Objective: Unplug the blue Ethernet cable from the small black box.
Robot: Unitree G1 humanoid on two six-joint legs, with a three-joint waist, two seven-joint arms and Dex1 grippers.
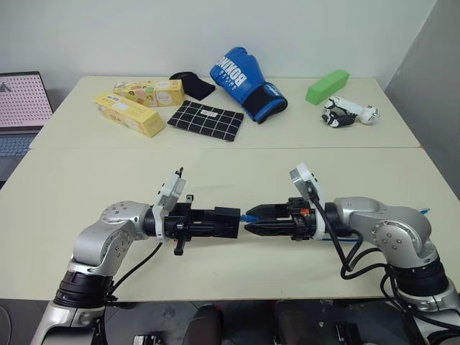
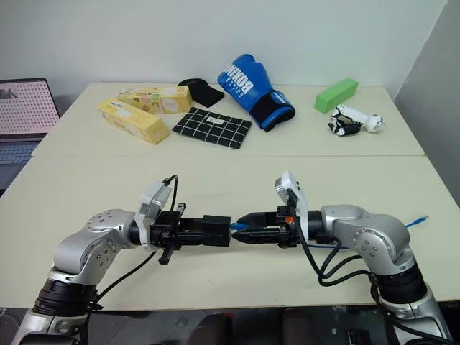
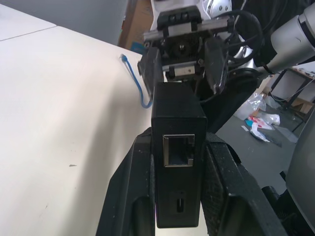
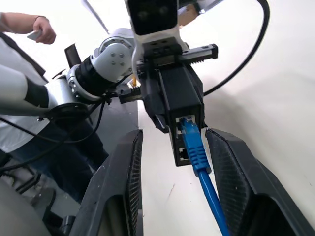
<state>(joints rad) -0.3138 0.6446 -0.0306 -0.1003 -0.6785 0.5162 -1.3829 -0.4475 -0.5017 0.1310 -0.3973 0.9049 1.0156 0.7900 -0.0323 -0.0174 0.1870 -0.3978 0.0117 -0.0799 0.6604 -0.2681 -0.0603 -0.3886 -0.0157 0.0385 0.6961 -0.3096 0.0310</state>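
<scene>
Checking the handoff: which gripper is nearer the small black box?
Left: the left gripper clamps the small black box; the right gripper stands open just beyond its plugged end.

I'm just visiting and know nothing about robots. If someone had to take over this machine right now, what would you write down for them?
Left tool: shut on the small black box, held level above the table.
Right tool: open, one finger on each side of the blue Ethernet cable, gripping nothing.
Cable: plugged into the box on the side facing the right tool; the rest trails back along the right arm.
Done: box lifted and steadied, right tool lined up.
Left: close on the cable's plug end, likely pressing its latch, and pull it straight out.
</scene>
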